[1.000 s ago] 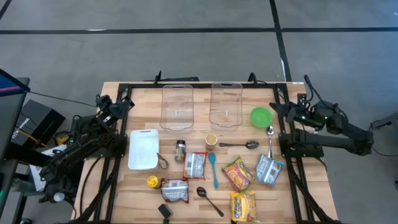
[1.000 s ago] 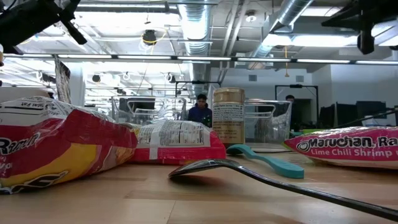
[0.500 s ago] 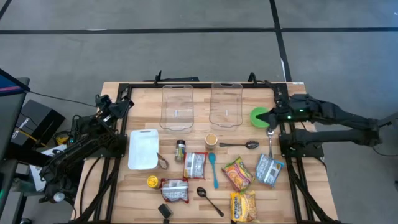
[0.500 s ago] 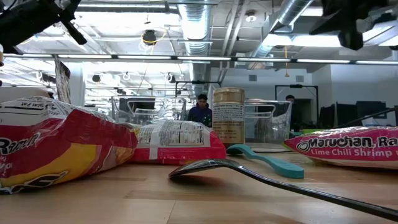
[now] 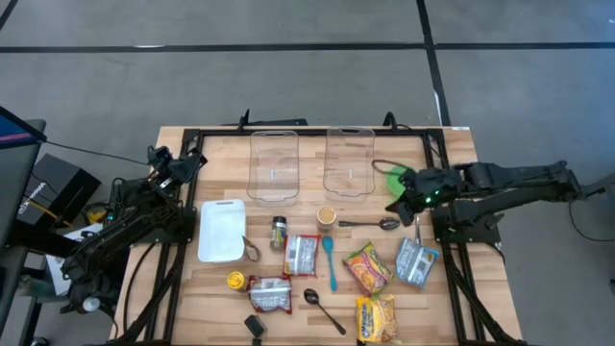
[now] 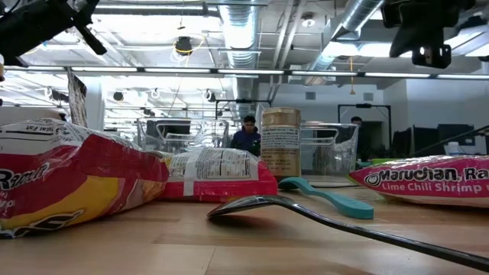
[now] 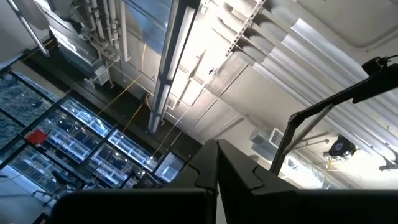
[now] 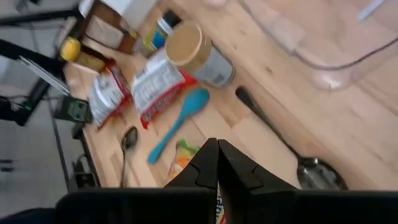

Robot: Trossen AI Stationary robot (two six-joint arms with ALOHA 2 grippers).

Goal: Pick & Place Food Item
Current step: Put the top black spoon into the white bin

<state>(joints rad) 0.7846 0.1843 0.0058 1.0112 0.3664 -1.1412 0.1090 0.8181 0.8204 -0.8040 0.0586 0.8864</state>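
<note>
The right gripper (image 5: 402,189) had swung inward since a second earlier — from the table's right edge, past the green bowl (image 5: 394,174), to hang over the boards just beside the bowl's near rim. Its fingers were pressed together and gripped nothing. In the low view the right arm now showed as a dark mass at the top right. The left gripper (image 5: 197,160) had not moved; it waited at the table's left edge, also clenched and empty, its wrist camera looking up at ceiling lights.

Nothing among the food had shifted. The nearest packet to the right gripper was the orange ramen packet (image 5: 368,267), lying flat and tilted between the teal spoon (image 5: 330,259) and the blue-and-white pouch (image 5: 416,262) — near, toward the front edge from the fingertips, not touching. A yellow ramen packet (image 5: 376,318) lay beyond it at the front edge. A red-and-white packet (image 5: 301,255) lay left of the teal spoon, a second one (image 5: 271,293) nearer the front.

Directly below the gripper ran the metal spoon (image 5: 372,224), with the brown-lidded jar (image 5: 327,215) at its handle end. Two clear trays (image 5: 274,164) stood at the back.
</note>
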